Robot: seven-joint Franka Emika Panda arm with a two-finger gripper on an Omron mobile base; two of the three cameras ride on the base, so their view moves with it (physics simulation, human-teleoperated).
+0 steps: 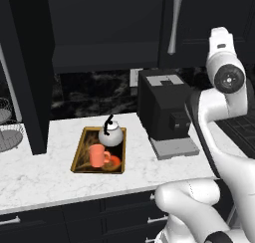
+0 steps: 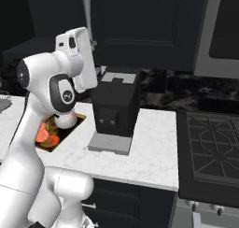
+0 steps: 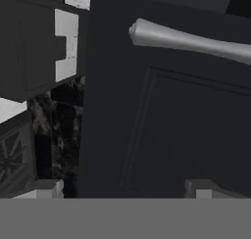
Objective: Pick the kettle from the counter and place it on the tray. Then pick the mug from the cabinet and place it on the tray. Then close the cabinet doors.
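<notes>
The kettle (image 1: pixel 110 134) and the mug (image 1: pixel 98 156) sat on the tray (image 1: pixel 79 157) on the desk (image 1: pixel 45 172) — both deliveries apparently done — so the jaws stood spread before a cabinet door (image 3: pixel 166 135) near its silver handle (image 3: pixel 191 41), the door already shut.

I see the white kettle (image 1: pixel 110 133) with its black arched handle standing upright at the far end of the golden-rimmed tray (image 1: pixel 78 152), the salmon-orange mug (image 1: pixel 98 156) upright just in front of it. The tray lies on the white marble table (image 1: pixel 45 172). Above, a black cabinet door (image 1: pixel 196 23) with its silver bar handle (image 1: pixel 174 24) looks shut.
</notes>
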